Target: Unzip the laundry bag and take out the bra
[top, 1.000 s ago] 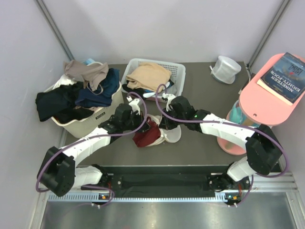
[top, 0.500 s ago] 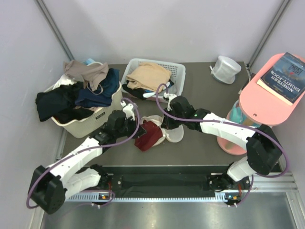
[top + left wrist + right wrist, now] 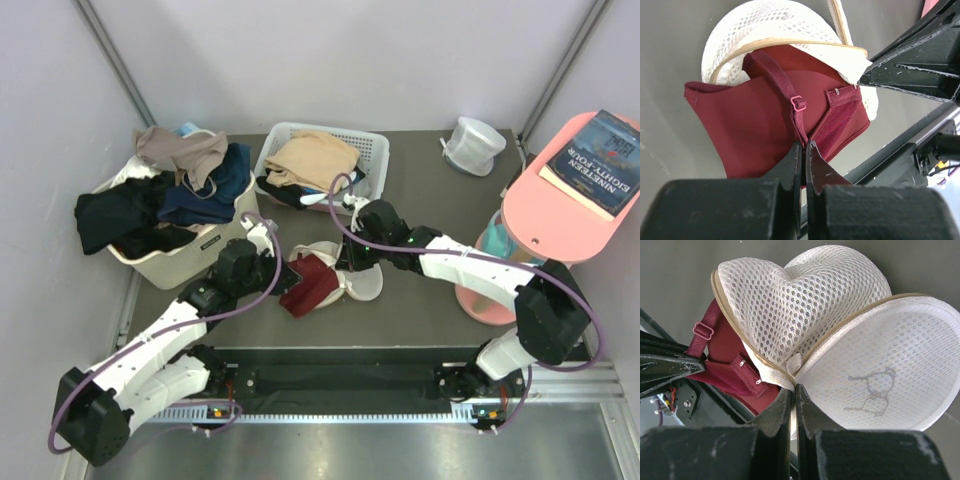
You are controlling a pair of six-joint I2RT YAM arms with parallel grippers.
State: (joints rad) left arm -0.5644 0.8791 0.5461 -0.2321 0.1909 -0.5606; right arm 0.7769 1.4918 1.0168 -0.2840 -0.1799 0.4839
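Note:
The laundry bag [image 3: 358, 283] lies unzipped mid-table, its pale mesh dome [image 3: 805, 305] folded back off its round base [image 3: 890, 370]. The dark red bra [image 3: 305, 282] hangs out of its left side, strap and hook band showing [image 3: 765, 115]. My left gripper [image 3: 283, 272] is shut on the bra's strap and edge [image 3: 804, 145]. My right gripper [image 3: 345, 265] is shut on the bag's zip seam where dome meets base [image 3: 793, 387]. The right gripper's black fingers [image 3: 910, 65] show in the left wrist view beside the mesh [image 3: 775, 25].
A beige bin [image 3: 168, 262] heaped with clothes stands at the left. A white basket [image 3: 368, 148] with garments sits behind the bag. A greyish round pouch [image 3: 472, 145] is at the back right. A pink side table [image 3: 560, 215] carrying a book [image 3: 605, 150] stands at the right.
My left arm has drawn back to the near left, pulling the bra a little farther out of the bag. The right gripper has stayed in place on the bag.

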